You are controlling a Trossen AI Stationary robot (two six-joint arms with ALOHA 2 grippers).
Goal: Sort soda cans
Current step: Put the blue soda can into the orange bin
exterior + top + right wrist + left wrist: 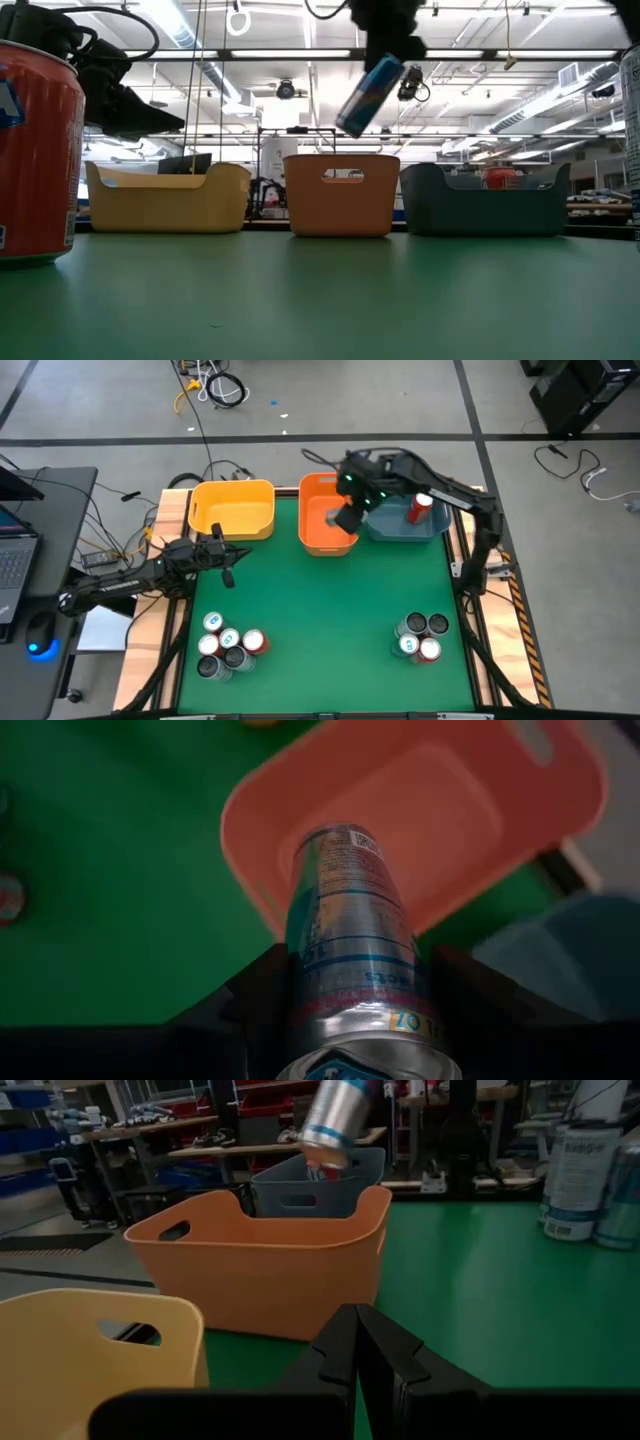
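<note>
The green table (330, 610) carries three bins along its 12 o'clock edge: a yellow bin (233, 508) toward 11, an orange bin (325, 520) at 12 and a blue bin (405, 525) toward 1, the last already holding a red can (419, 507). Two clusters of soda cans wait on the near half, one at 7 o'clock (228, 645) and one at 5 o'clock (420, 637). The right gripper (352, 510) hangs over the orange bin, its jaws clamped on a white-and-blue can (350, 935), which sits directly between them and above the bin's open mouth. The can's long axis is tilted, not plumb; in the low view its free end slants down toward the bin and its upper end is buried in the jaws. The drop, I judge, turns on that free end clearing the rim inside the bin. The left gripper (220, 553) waits at 9 o'clock beside the yellow bin, jaws pressed together and empty, well apart from the held can.
</note>
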